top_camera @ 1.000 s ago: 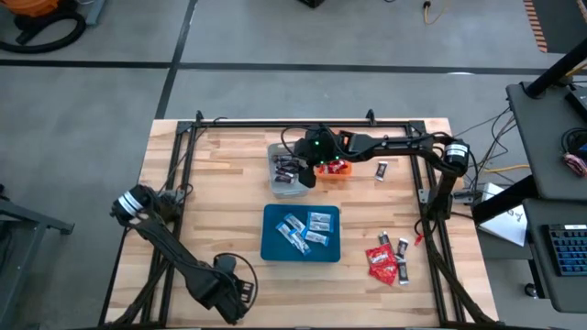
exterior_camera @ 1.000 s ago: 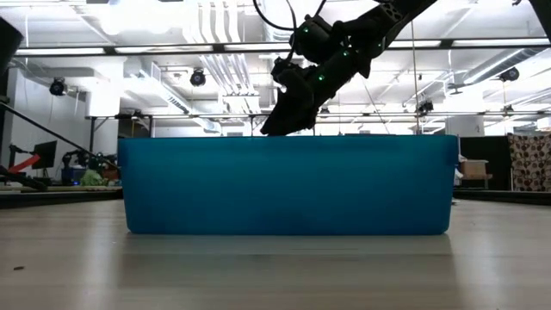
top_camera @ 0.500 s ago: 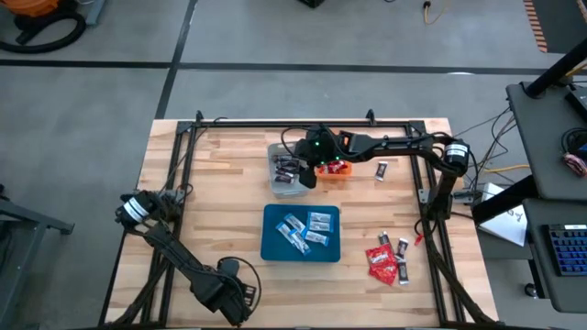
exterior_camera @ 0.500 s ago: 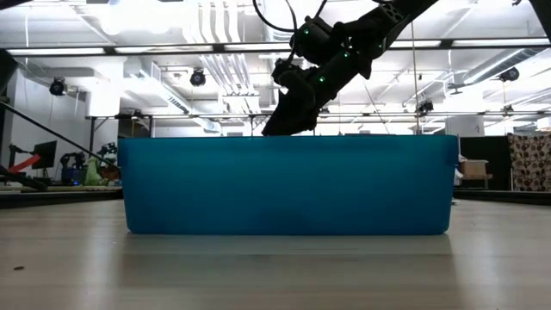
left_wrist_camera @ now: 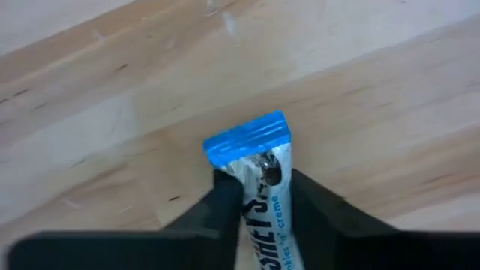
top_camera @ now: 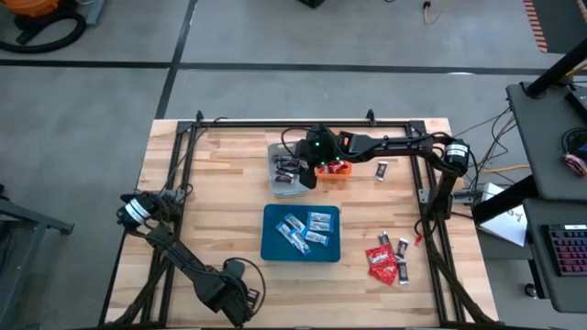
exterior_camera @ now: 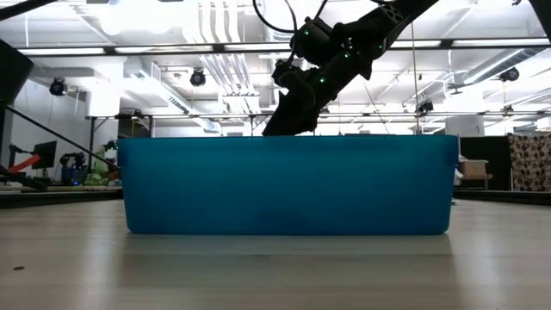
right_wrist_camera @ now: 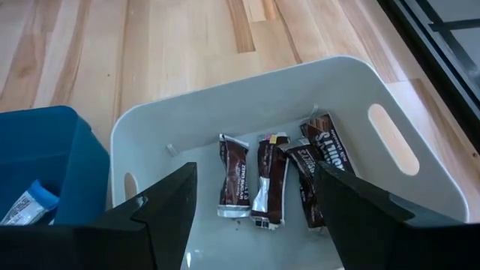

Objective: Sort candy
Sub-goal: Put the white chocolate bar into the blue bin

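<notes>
Candy bar, blue-white point(left_wrist_camera: 255, 161), pinched in my L gripper point(left_wrist_camera: 256, 196) near table front, for blue tray point(top_camera: 272, 246). R gripper point(right_wrist_camera: 251, 196) part open, empty, over grey tray point(right_wrist_camera: 358, 81) w/ brown bars point(right_wrist_camera: 234, 174).

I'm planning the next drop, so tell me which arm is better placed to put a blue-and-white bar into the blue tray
Left. Its gripper already pinches a blue-and-white bar near the table's front-left, close to the blue tray. The right gripper hangs open and empty over the grey tray of dark bars.

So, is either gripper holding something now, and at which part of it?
The left gripper holds a blue-and-white bar just below its blue crimped end. The right gripper is open above the grey tray, holding nothing.
</notes>
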Motion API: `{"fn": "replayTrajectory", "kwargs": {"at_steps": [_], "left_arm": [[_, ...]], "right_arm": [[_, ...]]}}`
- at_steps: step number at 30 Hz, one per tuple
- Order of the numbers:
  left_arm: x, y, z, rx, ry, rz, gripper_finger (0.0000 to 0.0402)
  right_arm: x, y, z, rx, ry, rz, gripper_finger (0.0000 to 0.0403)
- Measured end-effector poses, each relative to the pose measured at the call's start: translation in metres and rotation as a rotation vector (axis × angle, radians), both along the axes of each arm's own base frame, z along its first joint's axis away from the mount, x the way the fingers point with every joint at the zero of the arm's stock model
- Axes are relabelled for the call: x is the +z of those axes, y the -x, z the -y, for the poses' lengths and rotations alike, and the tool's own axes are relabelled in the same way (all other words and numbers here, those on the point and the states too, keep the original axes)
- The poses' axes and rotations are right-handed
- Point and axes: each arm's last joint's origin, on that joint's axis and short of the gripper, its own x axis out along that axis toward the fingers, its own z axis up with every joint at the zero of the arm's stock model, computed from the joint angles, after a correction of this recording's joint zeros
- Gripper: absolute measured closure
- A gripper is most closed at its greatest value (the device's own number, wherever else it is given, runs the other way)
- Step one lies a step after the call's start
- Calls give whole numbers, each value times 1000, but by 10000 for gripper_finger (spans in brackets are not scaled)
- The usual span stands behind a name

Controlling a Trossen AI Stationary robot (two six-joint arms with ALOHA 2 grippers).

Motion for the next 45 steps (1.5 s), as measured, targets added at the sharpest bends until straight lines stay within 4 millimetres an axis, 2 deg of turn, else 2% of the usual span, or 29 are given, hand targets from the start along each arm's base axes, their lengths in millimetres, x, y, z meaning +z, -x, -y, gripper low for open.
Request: {"fn": "replayTrajectory", "kwargs": {"at_steps": [2, 4, 11, 19, 27, 33, 38, 45], "left_arm": [[1, 0, 0, -20, 2, 2, 364], [2, 1, -1, -33, 3, -3, 387], [9, 5, -4, -104, 3, -10, 390], [56, 14, -22, -208, -96, 146, 398], [124, 18, -57, -366, -421, 561, 399], [164, 25, -89, -608, -705, 648, 399], [178, 25, -119, -714, -916, 609, 400], [172, 12, -147, -824, -1075, 663, 400]], "right_arm": [[0, 0, 0, 0, 0, 0, 147], [0, 0, 0, 0, 0, 0, 147], [0, 0, 0, 4, 2, -4, 147], [17, 8, -7, 60, 0, 12, 147], [46, 29, -23, 123, 47, 70, 147], [56, 51, -40, 154, 86, 155, 147], [50, 71, -56, 180, 114, 266, 147], [38, 82, -75, 192, 97, 469, 147]]}}
